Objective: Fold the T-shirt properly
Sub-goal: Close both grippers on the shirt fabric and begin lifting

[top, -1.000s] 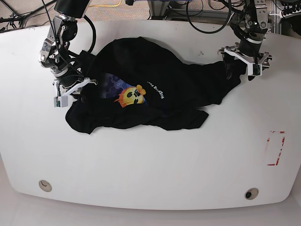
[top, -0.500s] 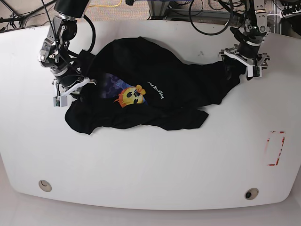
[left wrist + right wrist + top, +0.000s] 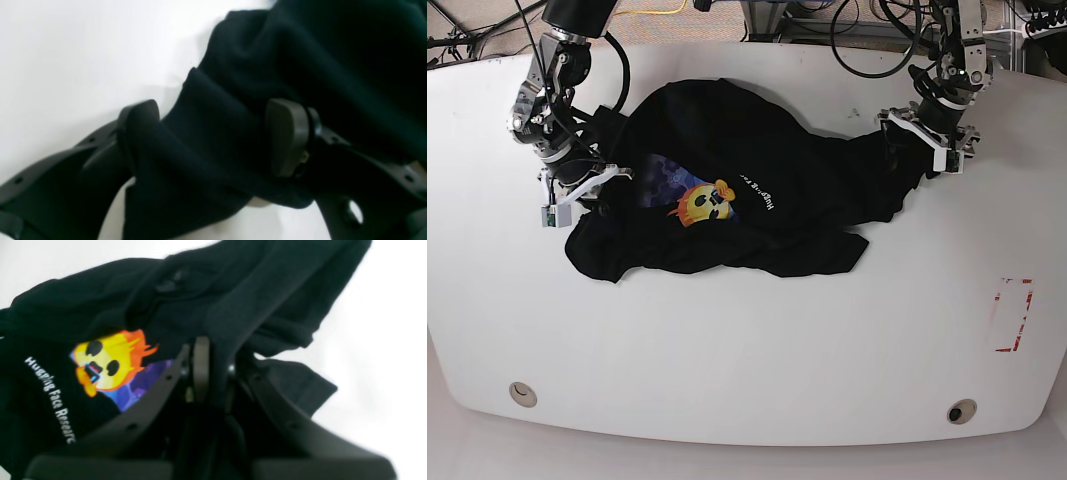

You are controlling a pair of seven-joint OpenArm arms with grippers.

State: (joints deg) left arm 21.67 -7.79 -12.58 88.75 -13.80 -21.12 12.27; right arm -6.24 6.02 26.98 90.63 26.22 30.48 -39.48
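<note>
The black T-shirt (image 3: 767,150) lies crumpled in the middle of the white table (image 3: 727,340), with its flaming face print (image 3: 705,203) and white lettering (image 3: 757,190) facing up. My left gripper (image 3: 924,140) is at the shirt's right end. In the left wrist view its fingers (image 3: 287,136) are on either side of a thick fold of the T-shirt (image 3: 333,50), with the gripper (image 3: 213,133) part open a little above the table. My right gripper (image 3: 587,185) is at the shirt's left edge. In the right wrist view it (image 3: 215,373) pinches the T-shirt (image 3: 100,306) beside the print (image 3: 100,363).
A red-marked rectangle (image 3: 1014,314) is on the table at the right. Two round holes (image 3: 523,393) (image 3: 961,411) sit near the front edge. Cables and equipment run along the far edge behind both arms.
My left gripper has moved left and down, pushing the shirt's right end and bunching it inward. My right gripper and the shirt's left side have barely moved.
</note>
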